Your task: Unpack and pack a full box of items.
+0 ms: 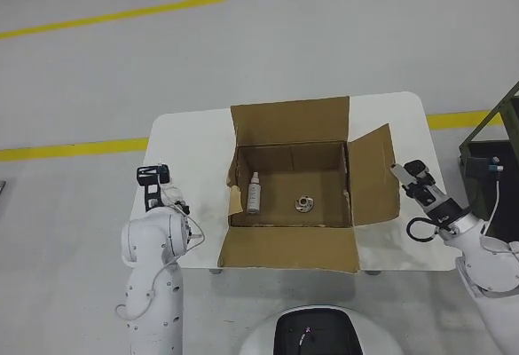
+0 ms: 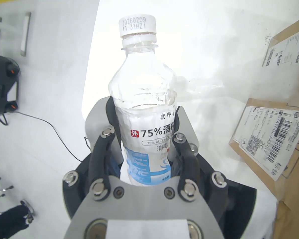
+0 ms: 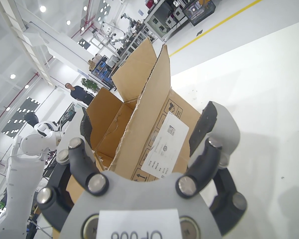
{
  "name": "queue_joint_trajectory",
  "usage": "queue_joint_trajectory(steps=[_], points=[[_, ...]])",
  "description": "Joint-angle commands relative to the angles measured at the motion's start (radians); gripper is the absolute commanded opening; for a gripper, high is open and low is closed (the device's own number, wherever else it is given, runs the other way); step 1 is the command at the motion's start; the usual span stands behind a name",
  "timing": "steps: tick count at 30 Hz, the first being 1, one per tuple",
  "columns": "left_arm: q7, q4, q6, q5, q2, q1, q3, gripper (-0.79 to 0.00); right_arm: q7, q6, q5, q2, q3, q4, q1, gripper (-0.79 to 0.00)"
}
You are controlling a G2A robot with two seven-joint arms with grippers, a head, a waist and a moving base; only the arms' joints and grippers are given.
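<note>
At left of centre in the top view, I see my left gripper (image 1: 154, 175) clamped around a clear, crinkled plastic bottle (image 2: 144, 95). My right gripper (image 3: 148, 120) gapes empty beside the corrugated cardboard box (image 1: 286, 120).

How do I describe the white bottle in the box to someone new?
Find the open cardboard box on the white table. On its floor, toward the robot's left, lies a slim white bottle. Its one neighbour there is a small round metal part; the clear bottle sits in the left claw, outside the box.
</note>
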Motion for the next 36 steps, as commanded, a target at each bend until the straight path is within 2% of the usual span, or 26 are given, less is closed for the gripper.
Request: queue_joint_trajectory(steps=[1, 6, 11, 16, 20, 25, 30, 32, 33, 34, 35, 36], points=[[0.058, 0.024, -0.033, 0.034, 0.004, 0.008, 0.0, -0.785, -0.002, -0.003, 0.003, 0.0, -0.001, 0.006, -0.002, 0.0], [0.108, 0.12, -0.123, 0.084, 0.016, 0.0, -0.021, -0.785, -0.009, -0.016, 0.009, 0.0, 0.007, 0.019, -0.016, 0.0], [0.237, 0.199, -0.177, 0.133, 0.024, 0.002, -0.006, -0.785, -0.006, -0.026, 0.033, 0.001, 0.023, 0.032, -0.028, 0.0], [0.264, 0.306, -0.143, 0.146, 0.024, -0.02, 0.004, -0.785, 0.004, -0.031, 0.039, 0.003, 0.033, 0.025, -0.028, 0.0], [0.259, 0.355, -0.143, 0.131, 0.021, -0.035, 0.021, -0.785, 0.009, -0.028, 0.036, 0.004, 0.038, 0.015, -0.025, 0.0], [0.258, 0.401, -0.133, 0.13, 0.02, -0.043, 0.03, -0.785, 0.009, -0.025, 0.03, 0.003, 0.035, 0.01, -0.025, 0.0], [0.257, 0.409, -0.134, 0.124, 0.02, -0.046, 0.034, -0.785, 0.006, -0.023, 0.025, 0.003, 0.033, 0.007, -0.027, 0.0], [0.253, 0.41, -0.134, 0.122, 0.02, -0.047, 0.034, -0.468, 0.005, -0.021, 0.023, 0.003, 0.033, 0.006, -0.028, 0.0], [0.249, 0.412, -0.134, 0.12, 0.02, -0.049, 0.033, -0.372, 0.005, -0.022, 0.021, 0.003, 0.032, 0.004, -0.029, 0.0], [0.247, 0.412, -0.134, 0.117, 0.021, -0.05, 0.033, -0.243, 0.005, -0.022, 0.02, 0.003, 0.032, 0.003, -0.03, 0.0], [0.244, 0.413, -0.135, 0.115, 0.021, -0.052, 0.033, -0.006, 0.005, -0.022, 0.019, 0.003, 0.032, 0.003, -0.031, 0.0], [0.243, 0.414, -0.136, 0.113, 0.021, -0.053, 0.034, 0.0, 0.004, -0.022, 0.019, 0.003, 0.032, 0.002, -0.031, 0.0]])
